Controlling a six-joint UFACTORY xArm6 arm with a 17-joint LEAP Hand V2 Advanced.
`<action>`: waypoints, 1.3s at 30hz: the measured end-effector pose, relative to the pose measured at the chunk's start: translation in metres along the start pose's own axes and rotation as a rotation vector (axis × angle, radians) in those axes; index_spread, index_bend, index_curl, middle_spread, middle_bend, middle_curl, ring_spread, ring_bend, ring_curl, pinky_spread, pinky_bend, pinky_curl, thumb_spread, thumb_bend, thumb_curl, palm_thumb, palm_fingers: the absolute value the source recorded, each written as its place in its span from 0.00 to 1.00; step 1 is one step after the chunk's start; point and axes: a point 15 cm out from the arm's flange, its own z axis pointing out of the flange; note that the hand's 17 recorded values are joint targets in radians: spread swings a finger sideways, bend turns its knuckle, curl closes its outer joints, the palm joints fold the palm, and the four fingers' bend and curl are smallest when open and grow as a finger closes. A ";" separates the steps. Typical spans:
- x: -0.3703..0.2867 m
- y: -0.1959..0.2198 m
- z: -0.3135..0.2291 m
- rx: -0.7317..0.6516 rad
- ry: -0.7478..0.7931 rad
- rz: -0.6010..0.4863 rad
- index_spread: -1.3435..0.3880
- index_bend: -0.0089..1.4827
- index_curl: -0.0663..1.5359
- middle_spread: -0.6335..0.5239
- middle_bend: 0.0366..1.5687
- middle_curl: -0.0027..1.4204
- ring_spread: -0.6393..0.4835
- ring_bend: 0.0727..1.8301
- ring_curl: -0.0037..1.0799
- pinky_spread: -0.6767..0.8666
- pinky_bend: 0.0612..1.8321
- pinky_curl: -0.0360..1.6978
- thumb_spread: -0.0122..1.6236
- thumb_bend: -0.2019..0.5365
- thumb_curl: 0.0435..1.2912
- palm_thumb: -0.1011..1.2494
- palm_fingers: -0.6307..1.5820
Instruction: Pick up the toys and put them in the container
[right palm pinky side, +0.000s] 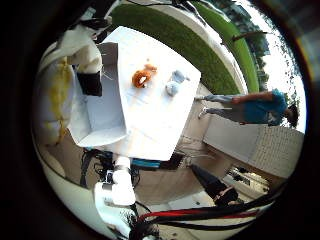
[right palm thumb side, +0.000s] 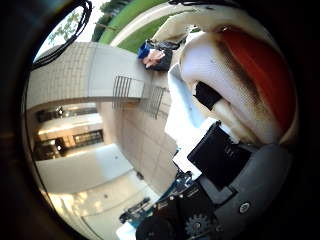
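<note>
A white plush toy (right palm thumb side: 235, 65) with a red patch and yellow marks fills much of the thumb side view, close against the palm. My hand (right palm thumb side: 220, 155) is curled round it, and a black fingertip (right palm thumb side: 207, 95) presses into its fabric. The same toy hangs well above the white table (right palm pinky side: 155, 130), beside the open white container (right palm pinky side: 97, 120) that stands at the table's edge. An orange toy (right palm pinky side: 142, 76) and a grey-blue toy (right palm pinky side: 174, 84) lie on the table, apart from each other and outside the container. The container's inside looks bare.
The arm's white body (right palm pinky side: 116, 187) rises beside the table's near edge. Around the table there is tiled paving (right palm thumb side: 135, 135), with a strip of grass (right palm pinky side: 170, 40) and a low wall (right palm pinky side: 275, 145) beyond.
</note>
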 end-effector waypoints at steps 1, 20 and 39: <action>-0.002 -0.003 0.003 -0.003 0.000 -0.006 0.17 0.69 0.03 0.30 0.72 0.84 0.47 0.81 0.77 0.52 0.91 0.41 0.72 0.25 0.47 0.79 0.64; 0.013 -0.039 0.089 -0.200 -0.035 -0.081 0.54 0.33 0.08 0.57 0.09 0.37 0.80 0.29 0.34 0.68 0.47 0.24 0.76 0.23 0.34 0.63 0.21; 0.012 -0.024 0.045 -0.096 -0.066 -0.117 0.53 0.12 0.16 0.60 0.08 0.22 0.82 0.20 0.29 0.71 0.38 0.18 0.74 0.24 0.30 0.61 0.28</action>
